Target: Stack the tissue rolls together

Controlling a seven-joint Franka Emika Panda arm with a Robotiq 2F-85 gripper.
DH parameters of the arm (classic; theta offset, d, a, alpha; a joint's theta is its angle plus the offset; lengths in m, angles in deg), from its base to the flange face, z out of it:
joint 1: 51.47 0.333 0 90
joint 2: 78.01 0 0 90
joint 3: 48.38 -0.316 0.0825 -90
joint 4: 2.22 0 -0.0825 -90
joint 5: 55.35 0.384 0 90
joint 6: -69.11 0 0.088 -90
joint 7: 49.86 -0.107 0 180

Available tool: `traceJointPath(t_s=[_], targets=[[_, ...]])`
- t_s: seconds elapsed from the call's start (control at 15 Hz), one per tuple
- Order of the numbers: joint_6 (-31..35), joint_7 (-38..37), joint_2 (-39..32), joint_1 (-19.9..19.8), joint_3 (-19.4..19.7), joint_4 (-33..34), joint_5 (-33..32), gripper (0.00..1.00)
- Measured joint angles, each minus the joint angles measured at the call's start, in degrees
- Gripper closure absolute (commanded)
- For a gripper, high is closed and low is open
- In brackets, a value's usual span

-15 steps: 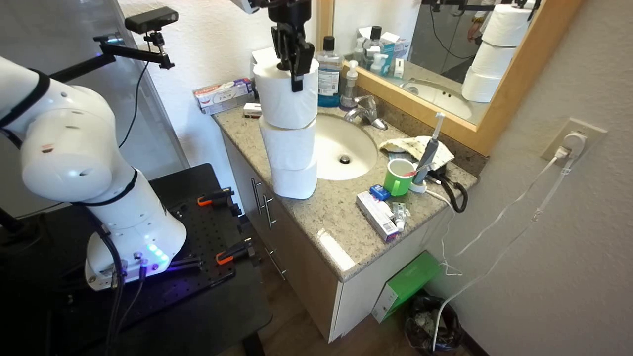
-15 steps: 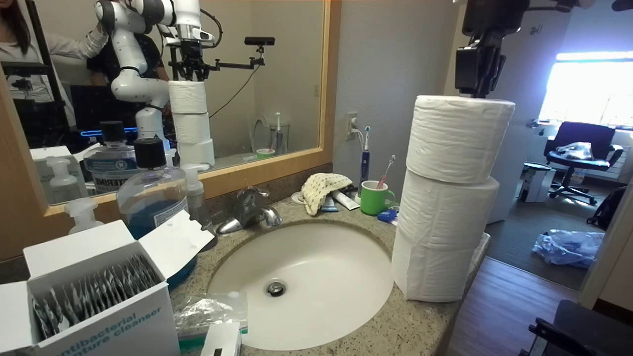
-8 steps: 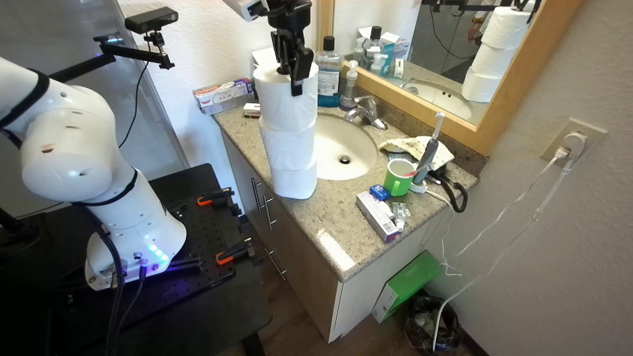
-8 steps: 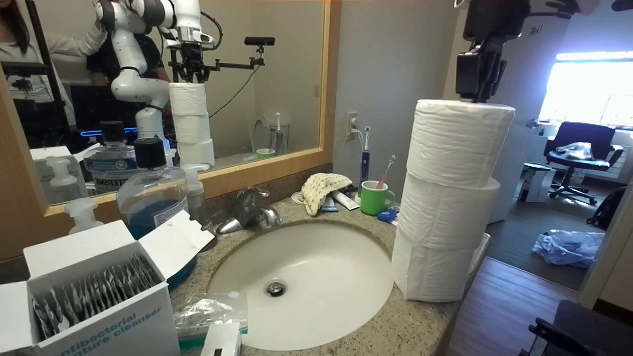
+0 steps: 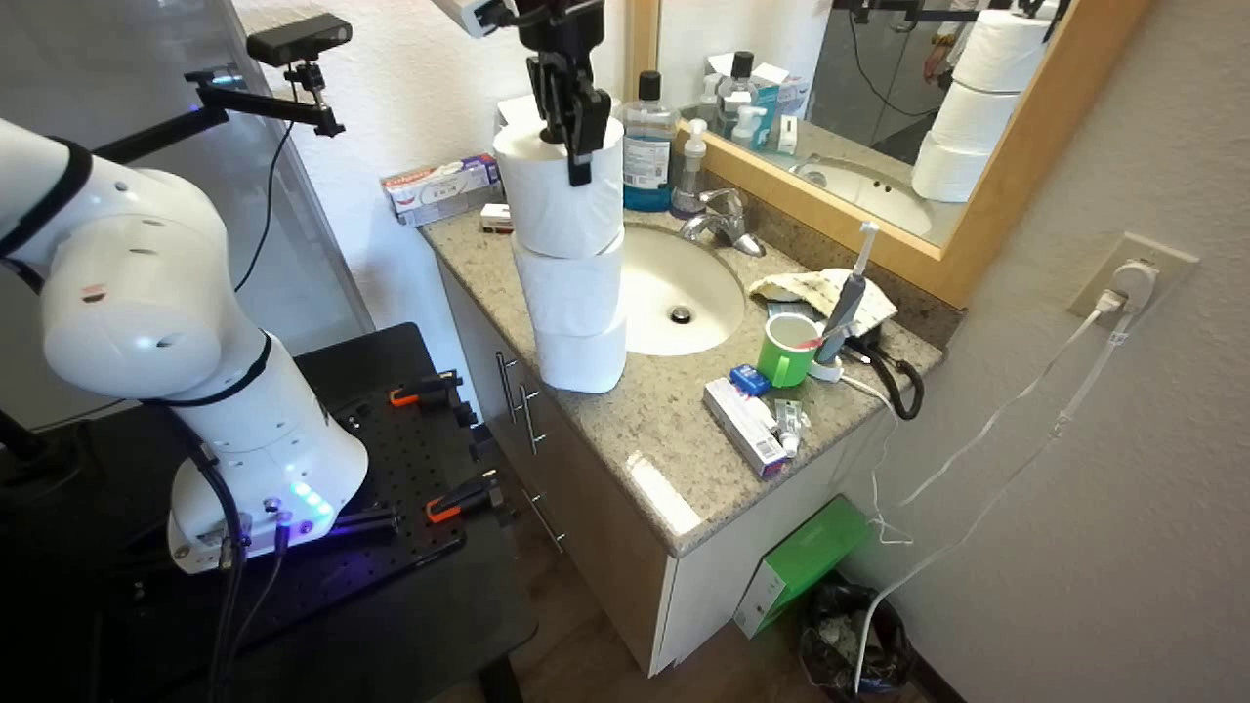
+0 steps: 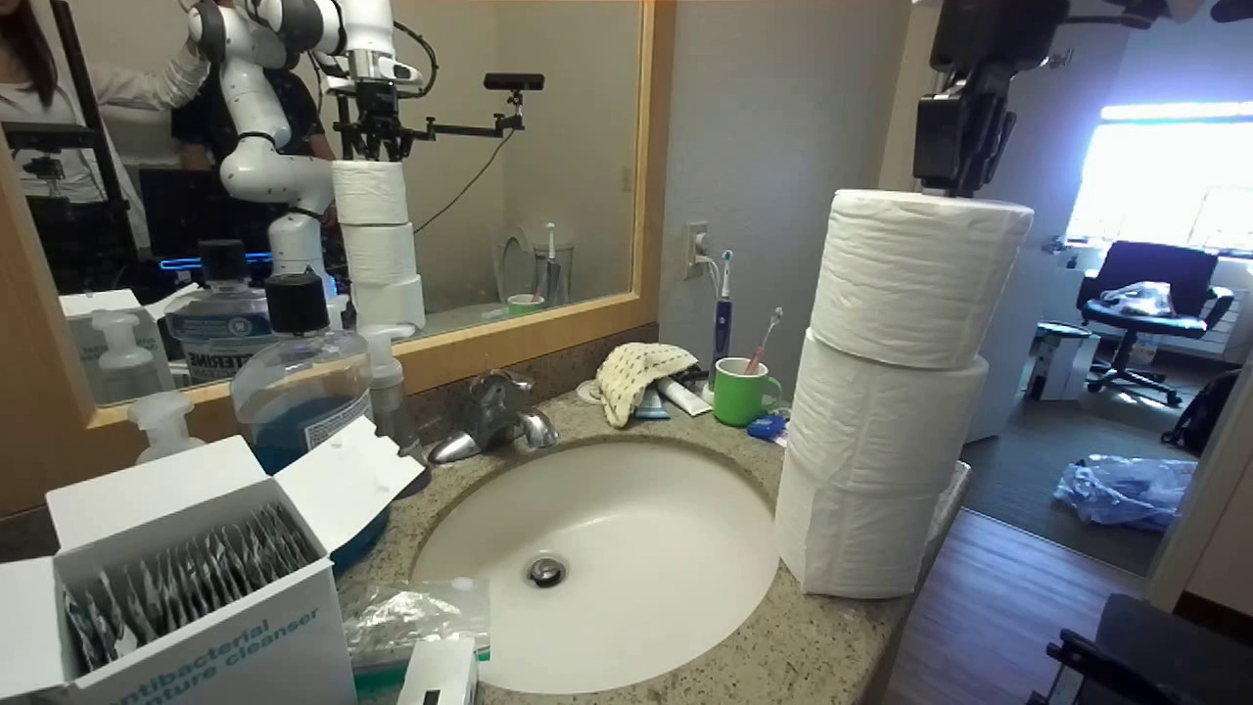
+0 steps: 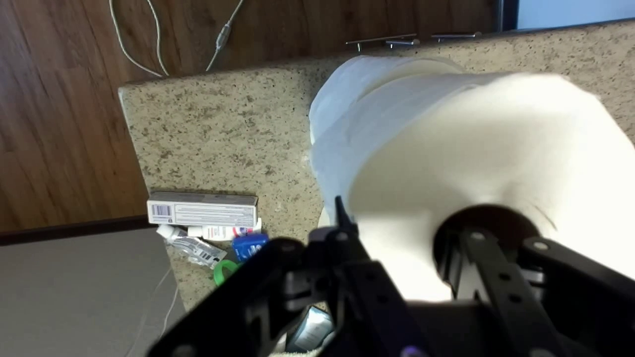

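Three white tissue rolls stand in one column near the counter's front edge. The top roll (image 5: 559, 200) sits over the middle roll (image 5: 569, 293), which stands on the bottom roll (image 5: 583, 361). The column also shows in an exterior view, where the top roll (image 6: 920, 279) overhangs the middle roll (image 6: 881, 421) towards the counter's front edge. I cannot tell whether the top roll rests fully or is slightly lifted. My gripper (image 5: 566, 154) is shut on the top roll's wall. In the wrist view, one finger of the gripper (image 7: 397, 228) is in the core hole and the other outside.
The sink (image 6: 626, 548) lies beside the column, with a faucet (image 5: 723, 223) behind it. A mouthwash bottle (image 5: 648, 146) and the mirror (image 5: 830, 127) stand at the back. A green mug (image 5: 786, 351) and a toothpaste box (image 5: 744, 427) are on the counter. An open sachet box (image 6: 225, 627) stands across the sink.
My gripper and the top roll dipped slightly, then rose and shifted a little away from the mirror, towards the counter's front edge. The two lower rolls have not moved.
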Motion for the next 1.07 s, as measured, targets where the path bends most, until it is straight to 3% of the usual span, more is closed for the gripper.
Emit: traceJointPath(t_s=[0.07,0.2,0.27,0.33,0.4,0.6,0.87,0.93,1.0,1.07], targets=[[0.00,0.00,0.21,0.00,0.00,-0.14,0.00,0.36],[0.00,0.00,0.53,0.00,0.00,-0.23,0.00,0.32],[0.00,0.00,0.67,0.00,0.00,-0.26,0.00,0.46],[0.00,0.00,0.80,0.02,-0.01,-0.26,0.00,0.69],[0.00,0.00,0.98,0.01,-0.01,-0.25,0.00,0.71],[0.00,0.00,1.41,0.02,-0.01,-0.26,0.00,0.88],[0.00,0.00,1.44,0.02,-0.01,-0.26,0.00,0.91],[0.00,0.00,1.44,0.02,-0.01,-0.26,0.00,0.65],[0.00,0.00,1.44,0.02,-0.01,-0.25,0.00,0.61],[0.00,0.00,1.45,0.02,-0.02,-0.25,0.00,0.63]])
